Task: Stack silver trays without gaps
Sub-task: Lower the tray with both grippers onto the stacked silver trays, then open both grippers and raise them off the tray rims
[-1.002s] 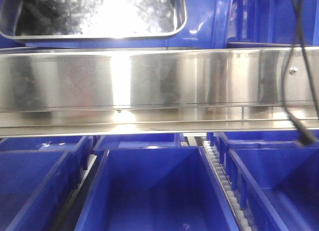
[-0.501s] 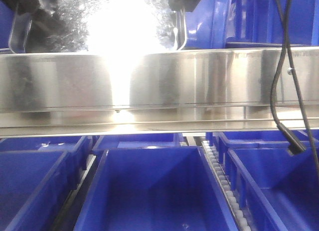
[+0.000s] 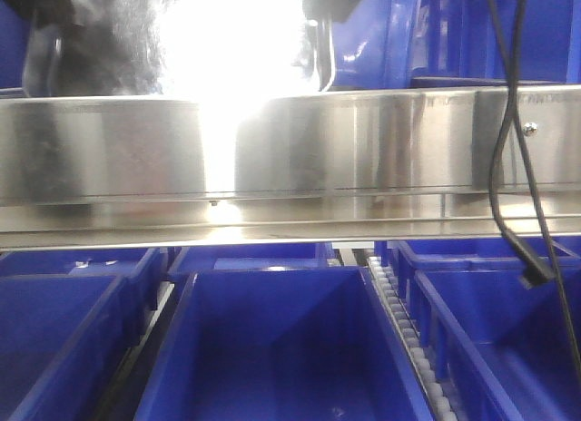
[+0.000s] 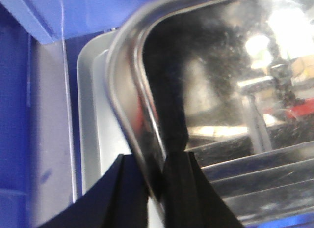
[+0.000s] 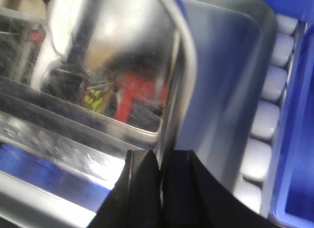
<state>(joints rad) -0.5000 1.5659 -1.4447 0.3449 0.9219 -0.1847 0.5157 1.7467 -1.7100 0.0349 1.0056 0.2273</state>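
A silver tray (image 3: 109, 49) is held up behind the steel rail, tilted so that its shiny bottom glares. My left gripper (image 4: 158, 186) is shut on its left rim, one finger on each side of the rim. My right gripper (image 5: 162, 176) is shut on its right rim in the same way. The held tray fills the left wrist view (image 4: 221, 90) and the right wrist view (image 5: 113, 56). A second silver tray lies just beneath it in a blue bin, showing in the left wrist view (image 4: 93, 120) and the right wrist view (image 5: 225, 75). In the front view both grippers show only as dark shapes at the top edge.
A long flat steel shelf rail (image 3: 363, 149) crosses the front view. Several blue bins (image 3: 281, 348) stand below it, with a white roller track (image 3: 404, 330) between them. A black cable (image 3: 508, 167) hangs at the right. White rollers (image 5: 270, 120) run beside the lower tray.
The held tray has come down and tilted up, so its near rim has gone from view and the glare has grown. Both grippers came into view at the top. The black cable swung left.
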